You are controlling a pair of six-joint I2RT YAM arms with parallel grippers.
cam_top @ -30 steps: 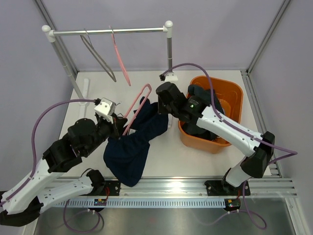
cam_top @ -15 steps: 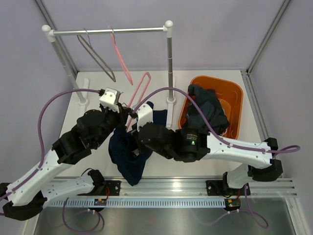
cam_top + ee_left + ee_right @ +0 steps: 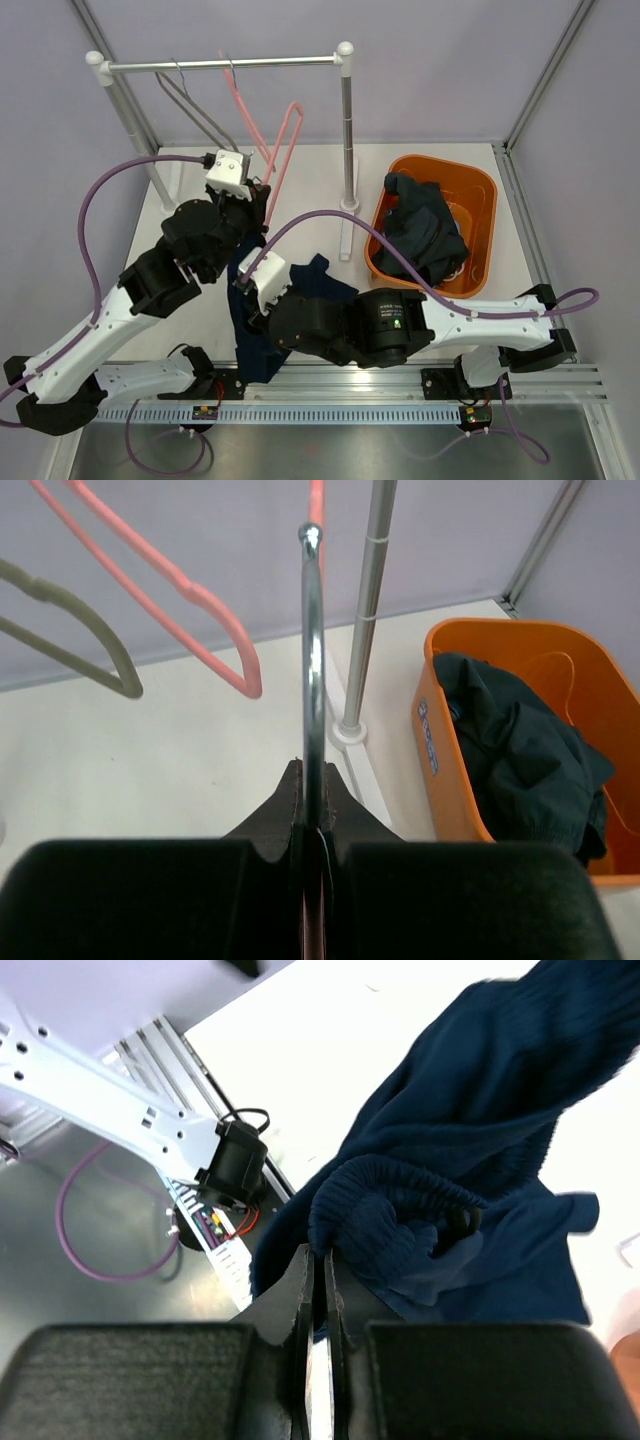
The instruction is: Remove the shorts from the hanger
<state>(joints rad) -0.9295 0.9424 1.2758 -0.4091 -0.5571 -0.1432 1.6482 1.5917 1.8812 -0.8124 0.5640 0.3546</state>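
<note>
Your left gripper (image 3: 312, 825) pinches the hanger (image 3: 312, 660) by its slim chrome hook; your right gripper (image 3: 318, 1285) clamps the navy shorts (image 3: 480, 1110) at their ribbed, gathered waistband.

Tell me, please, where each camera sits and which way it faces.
Top external: above and behind the bases, looking down on table, rack, left arm, right arm.
Left wrist: on left arm, faces orange bin past left end effector, shut on hanger hook.
Right wrist: on right arm, looks down past right end effector pinching navy shorts.
Top and left views share the orange bin.
</note>
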